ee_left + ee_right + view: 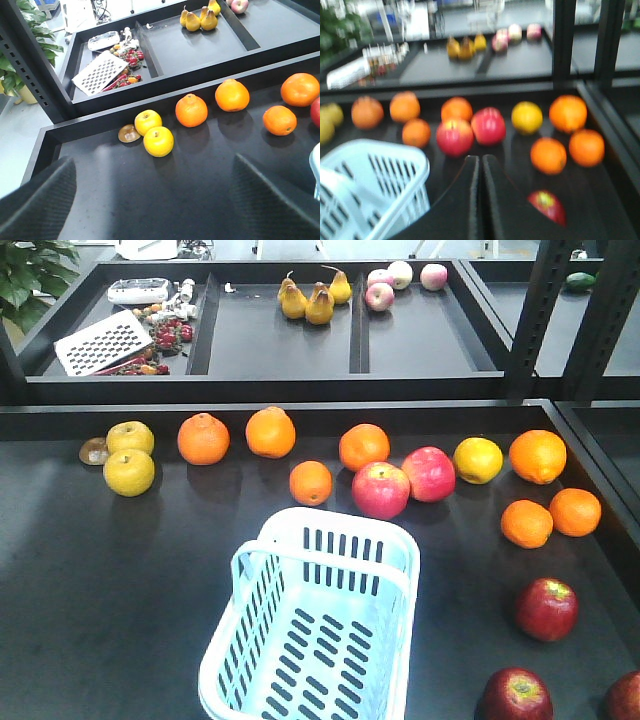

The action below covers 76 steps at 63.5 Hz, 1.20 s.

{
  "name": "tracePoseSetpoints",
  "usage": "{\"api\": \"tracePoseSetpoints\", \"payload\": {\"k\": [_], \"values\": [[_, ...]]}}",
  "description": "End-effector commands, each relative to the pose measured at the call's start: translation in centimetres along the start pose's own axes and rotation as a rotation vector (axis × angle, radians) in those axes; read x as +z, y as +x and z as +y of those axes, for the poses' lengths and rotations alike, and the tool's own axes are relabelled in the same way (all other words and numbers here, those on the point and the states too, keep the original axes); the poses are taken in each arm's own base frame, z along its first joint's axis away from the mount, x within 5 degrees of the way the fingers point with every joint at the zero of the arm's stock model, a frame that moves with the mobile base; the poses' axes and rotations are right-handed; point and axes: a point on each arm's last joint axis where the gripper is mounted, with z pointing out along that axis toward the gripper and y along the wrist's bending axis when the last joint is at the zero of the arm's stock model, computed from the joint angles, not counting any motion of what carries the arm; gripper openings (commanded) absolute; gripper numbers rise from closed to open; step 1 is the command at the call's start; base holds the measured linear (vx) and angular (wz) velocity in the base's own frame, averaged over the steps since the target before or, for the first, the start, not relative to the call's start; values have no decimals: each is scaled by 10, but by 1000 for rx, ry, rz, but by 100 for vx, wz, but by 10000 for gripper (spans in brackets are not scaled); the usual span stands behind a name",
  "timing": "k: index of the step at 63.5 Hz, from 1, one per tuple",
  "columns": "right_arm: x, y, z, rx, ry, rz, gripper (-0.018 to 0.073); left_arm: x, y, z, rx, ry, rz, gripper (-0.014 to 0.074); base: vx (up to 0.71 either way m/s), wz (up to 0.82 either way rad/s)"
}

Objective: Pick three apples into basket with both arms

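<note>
Start at the right hand [480, 167]: pressed together, pinching nothing, with one of the dark red apples [547, 206] just beside it to the right on the bench [100, 600]. Spread that hand wide before lowering, then centre over the apple and close around its widest part, not the shoulder near the stem. Judging by the round, glossy skin, expect rolling under a glancing touch, so come straight down. Note the left hand [155, 170]: spread open, empty, hovering over the left part of the bench, well apart from the apples. In the front-facing view, find all three apples at the near right corner; probably best to give the right hand the first picks. Keep clear of the basket [340, 523], empty, standing near centre, left of the apples. Lift high enough to pass its rim and release low over the slotted floor to avoid a bounce. Farther back, leave alone the two pink-red apples [380, 490], side by side, and the oranges [270, 432] around them. Farthest, ignore the pears [318, 300] in the rear tray [430, 350]
</note>
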Motion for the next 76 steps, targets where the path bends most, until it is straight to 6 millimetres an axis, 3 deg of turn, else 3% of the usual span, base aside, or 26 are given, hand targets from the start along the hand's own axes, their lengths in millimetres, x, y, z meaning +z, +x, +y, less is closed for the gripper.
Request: {"api": "tracePoseSetpoints", "payload": {"k": [1,9,20,35,47,69,76], "values": [[8,-24,1,-18,12,106,-9,-5,-13,2,-8,-13,-89,590,0,0],[25,-31,2,-16,20,303,-9,-5,-13,2,-8,-13,-89,590,0,0],[44,-28,2,-12,27,441,-9,-5,-13,2,-8,-13,-89,590,0,0],[48,-19,1,-31,26,553,35,-5,-13,2,-8,-13,-89,590,0,0],[46,-16,1,-88,9,594,192,-5,-13,2,-8,-13,-89,590,0,0],[46,-16,1,-86,10,591,635,-5,-13,2,-8,-13,-89,590,0,0],[47,-16,1,-86,10,593,699,-5,-13,2,-8,-13,-89,590,0,0]]}}
